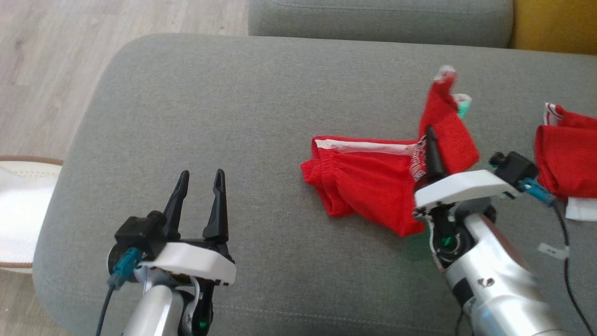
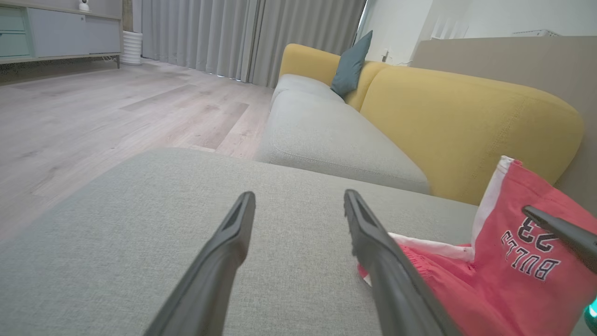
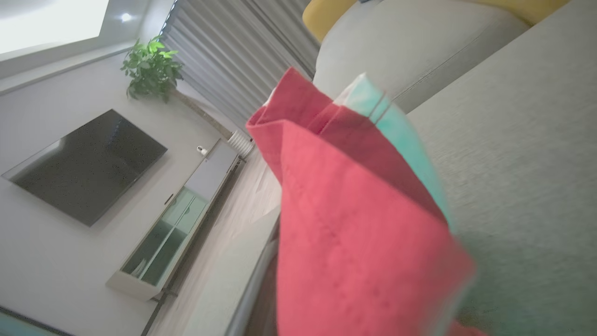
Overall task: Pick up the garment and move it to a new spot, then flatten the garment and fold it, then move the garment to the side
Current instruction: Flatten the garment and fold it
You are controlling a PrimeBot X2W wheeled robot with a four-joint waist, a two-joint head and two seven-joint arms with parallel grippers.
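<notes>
Garment [image 1: 368, 182] first: a pair of red shorts with white trim, lying right of centre on the grey cushion [image 1: 261, 102], waistband bunched and one leg pulled upright. At the left, the left gripper [image 1: 202, 173] hovers above bare cushion with its fingers spread wide, holding nothing and well apart from the shorts. Further right, the right gripper [image 1: 430, 131] has its fingers pressed together on the raised leg, pinching the cloth so it stands up off the cushion while the rest lies below. At the far right edge lies a second red piece [image 1: 566, 149], apart from the shorts. By my reading the task is well along: the shorts are grasped and being folded over, so finishing the fold and moving aside are left to do.
</notes>
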